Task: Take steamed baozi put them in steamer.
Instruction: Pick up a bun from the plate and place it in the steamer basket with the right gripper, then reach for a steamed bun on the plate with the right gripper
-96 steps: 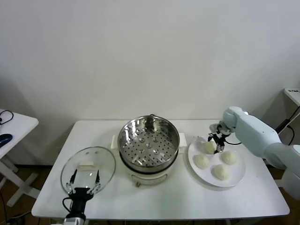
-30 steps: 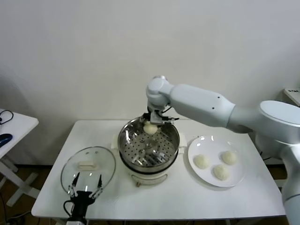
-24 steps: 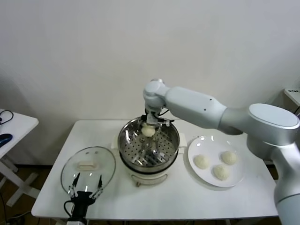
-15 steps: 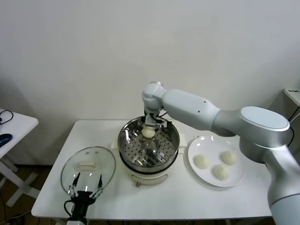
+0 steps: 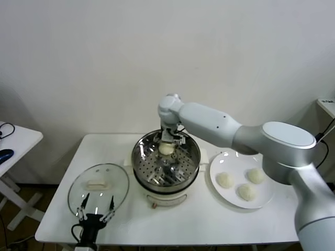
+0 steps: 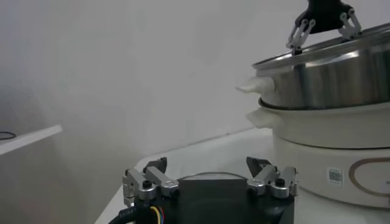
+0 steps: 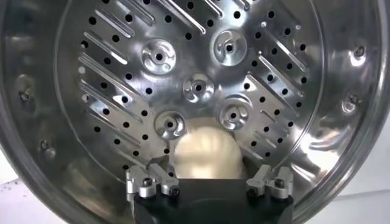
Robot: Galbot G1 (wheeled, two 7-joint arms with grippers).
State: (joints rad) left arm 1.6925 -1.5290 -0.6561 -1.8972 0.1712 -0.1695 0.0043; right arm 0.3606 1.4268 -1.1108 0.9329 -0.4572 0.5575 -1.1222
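Hovering released, right tool (image 7: 210,182) over baozi (image 7: 206,152) in steamer (image 5: 139,157).

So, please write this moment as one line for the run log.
right gripper: open, over steamer | one baozi: on perforated tray | three baozi: on plate | left gripper: open, idle near glass lid

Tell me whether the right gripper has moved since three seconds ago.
Yes. The right gripper has left the plate on the robot's right and now sits over the steamer, a baozi below its open fingers.
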